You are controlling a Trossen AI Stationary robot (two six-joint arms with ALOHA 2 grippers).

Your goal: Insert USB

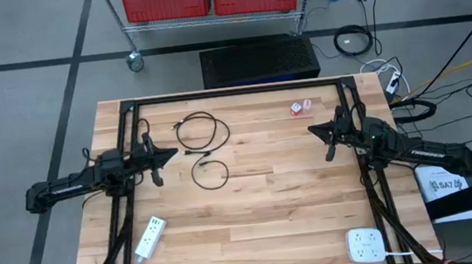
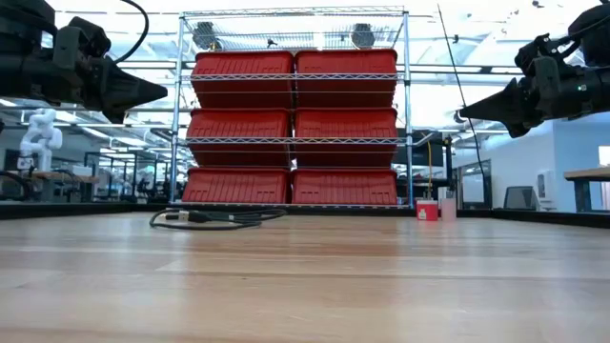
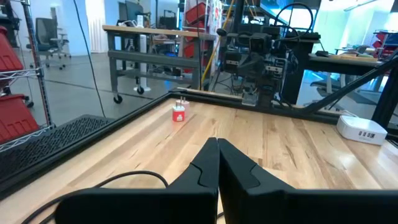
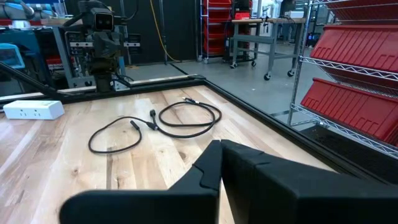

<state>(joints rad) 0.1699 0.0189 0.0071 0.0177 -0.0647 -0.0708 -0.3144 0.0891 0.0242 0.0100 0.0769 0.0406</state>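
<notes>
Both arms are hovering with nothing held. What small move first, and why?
Probably open the right gripper: its fingers are shut and empty.

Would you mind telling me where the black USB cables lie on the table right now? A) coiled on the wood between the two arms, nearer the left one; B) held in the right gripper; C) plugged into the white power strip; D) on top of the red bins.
A: the black USB cables lie loose on the wood, just beside the left gripper; the right gripper holds nothing.
</notes>
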